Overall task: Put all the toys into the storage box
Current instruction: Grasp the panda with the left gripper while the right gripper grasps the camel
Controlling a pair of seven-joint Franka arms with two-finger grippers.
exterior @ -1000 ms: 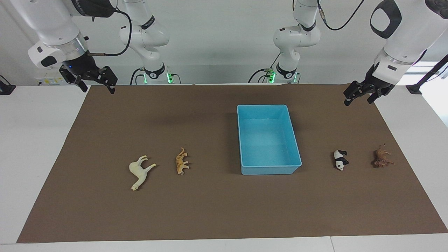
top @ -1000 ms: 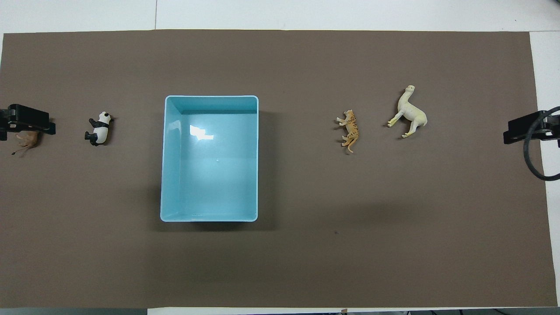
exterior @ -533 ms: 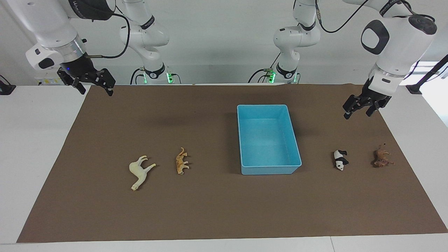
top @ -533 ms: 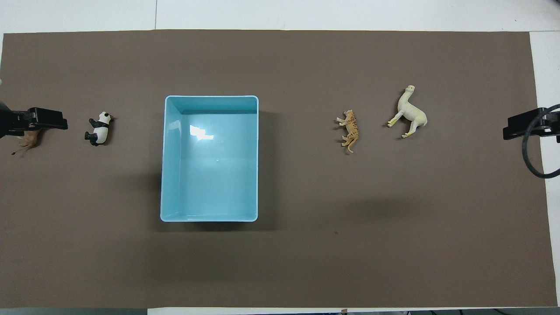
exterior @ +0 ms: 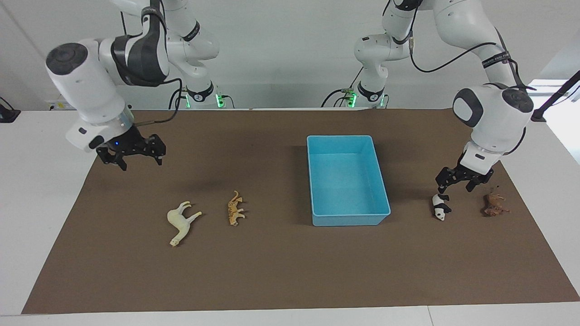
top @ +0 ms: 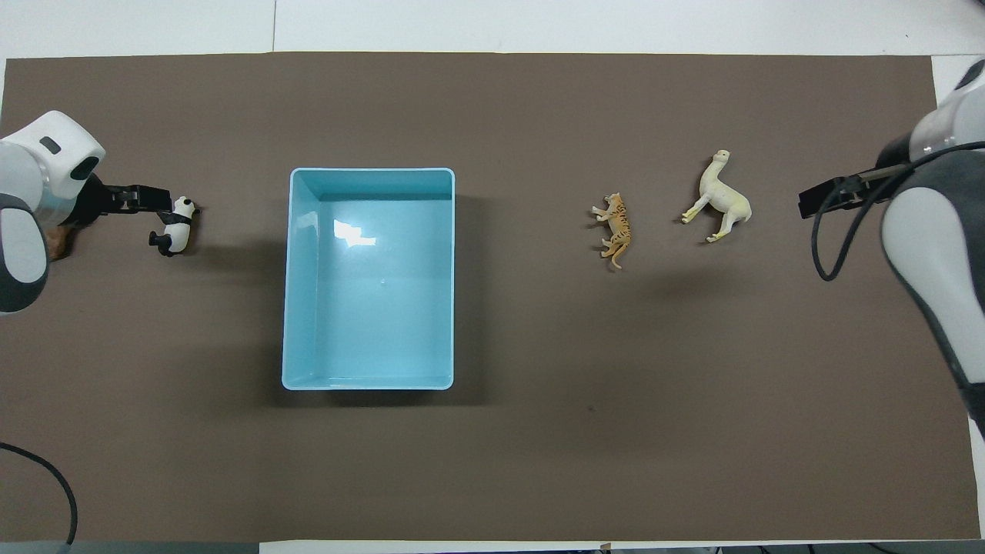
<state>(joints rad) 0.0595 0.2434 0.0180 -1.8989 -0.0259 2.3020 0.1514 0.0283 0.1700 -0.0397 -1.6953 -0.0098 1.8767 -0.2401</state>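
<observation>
Plastic toys, all four outside the blue box. Panda and lion lie toward the desk's left-arm end; tiger and alpaca toward the right-arm end; box between. Likely light, stiff, slick; a pinch across the body looks safest, legs seem too thin. Left claw spread, low over panda, not pinching. Right claw spread, up over the mat near alpaca.

Brown mat on white table
</observation>
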